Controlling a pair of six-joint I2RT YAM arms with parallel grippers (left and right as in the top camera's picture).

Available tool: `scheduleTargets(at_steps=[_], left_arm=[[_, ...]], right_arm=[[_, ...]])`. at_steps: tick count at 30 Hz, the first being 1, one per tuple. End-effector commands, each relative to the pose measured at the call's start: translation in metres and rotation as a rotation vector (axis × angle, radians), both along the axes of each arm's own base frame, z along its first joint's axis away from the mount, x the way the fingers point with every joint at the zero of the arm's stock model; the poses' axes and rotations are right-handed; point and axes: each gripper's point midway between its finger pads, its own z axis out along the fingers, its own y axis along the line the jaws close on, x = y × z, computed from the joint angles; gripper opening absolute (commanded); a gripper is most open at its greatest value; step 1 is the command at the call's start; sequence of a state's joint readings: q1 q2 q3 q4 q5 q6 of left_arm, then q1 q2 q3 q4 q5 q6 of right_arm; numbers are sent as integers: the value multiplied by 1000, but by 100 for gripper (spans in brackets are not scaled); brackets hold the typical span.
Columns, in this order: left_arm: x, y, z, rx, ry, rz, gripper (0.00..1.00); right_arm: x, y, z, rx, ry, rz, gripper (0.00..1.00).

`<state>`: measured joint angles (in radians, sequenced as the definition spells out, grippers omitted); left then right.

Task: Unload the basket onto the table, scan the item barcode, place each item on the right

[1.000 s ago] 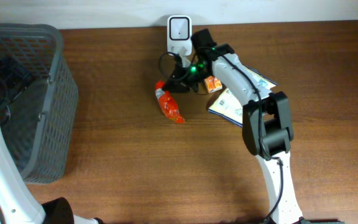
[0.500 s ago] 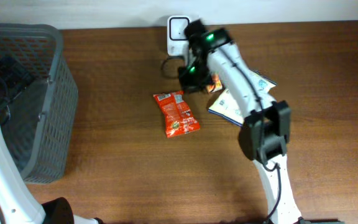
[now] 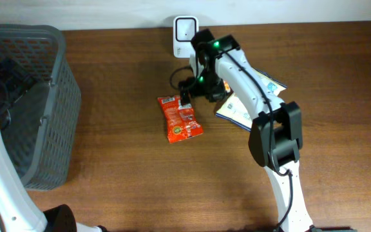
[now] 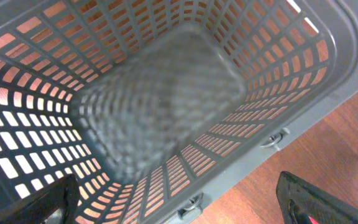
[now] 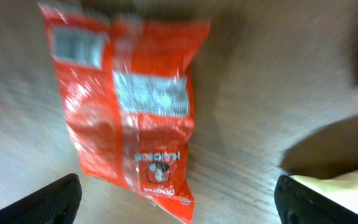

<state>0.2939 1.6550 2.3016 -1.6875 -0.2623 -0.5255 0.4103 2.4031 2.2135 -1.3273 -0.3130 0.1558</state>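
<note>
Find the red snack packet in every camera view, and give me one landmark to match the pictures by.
Overhead: the red snack packet lies flat on the table, upper middle, in front of the white scanner.
Left wrist: not in it; only the grey basket and a corner of table.
Right wrist: the red snack packet fills the left-centre, lying on the wood.
Shared landmark: the brown wooden table, seen in all three.

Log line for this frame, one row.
right gripper jaws open, above snack bag | snack bag flat on table, not held, near scanner | left gripper jaws open over basket
</note>
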Motion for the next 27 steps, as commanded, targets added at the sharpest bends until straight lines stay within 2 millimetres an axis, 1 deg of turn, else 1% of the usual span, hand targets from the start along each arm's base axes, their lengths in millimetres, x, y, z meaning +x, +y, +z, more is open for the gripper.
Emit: scheduleTargets(at_steps=[1,2,5,6,7,9,11,12,13,14,15,16,17,18,20,21,22,24,25,26,27], left_arm=[[-2,1,2,1,-11,14,99],[-2,1,2,1,-11,14,99],[-2,1,2,1,-11,14,99],[-2,1,2,1,-11,14,99],[-2,1,2,1,-11,14,99],[-2,1,2,1,-11,14,99],[-2,1,2,1,-11,14,99],[-2,1,2,1,-11,14,99],[-2,1,2,1,-11,14,99],[-2,1,2,1,-11,14,99],[-2,1,2,1,-11,14,99],[-2,1,2,1,-11,14,99],[-2,1,2,1,-11,14,99],[-2,1,2,1,-11,14,99],[-2,1,2,1,-11,14,99],[-2,1,2,1,-11,14,99],[-2,1,2,1,-11,14,99],[-2,1,2,1,-11,14,99],[-2,1,2,1,-11,14,99],[-2,1,2,1,-11,14,99],[-2,1,2,1,-11,14,99]], right_arm=[[-17,39,-18,304,105,28,99],[-18,41,-31,338,105,27,99],[-20,41,-57,349,87,25,100],[-20,42,-66,351,86,1,66],[-18,41,-74,346,85,-41,35],[-13,35,-82,292,65,-73,4],[-3,21,-90,191,26,-126,4],[4,13,-82,153,0,-138,4],[11,6,-62,133,-18,-151,4],[17,1,-38,118,-24,-158,17],[19,-2,-13,99,-26,-154,45],[17,1,1,98,-35,-123,61],[13,11,14,88,-55,-73,67],[7,21,15,40,-84,-37,73],[-9,45,12,-21,-122,52,77],[-15,55,9,-96,-174,93,78],[-20,63,7,-174,-231,131,81],[-27,74,9,-345,-363,167,84],[-29,80,6,-417,-428,191,84],[-30,87,3,-464,-478,191,84],[-34,99,0,-481,-522,199,84]])
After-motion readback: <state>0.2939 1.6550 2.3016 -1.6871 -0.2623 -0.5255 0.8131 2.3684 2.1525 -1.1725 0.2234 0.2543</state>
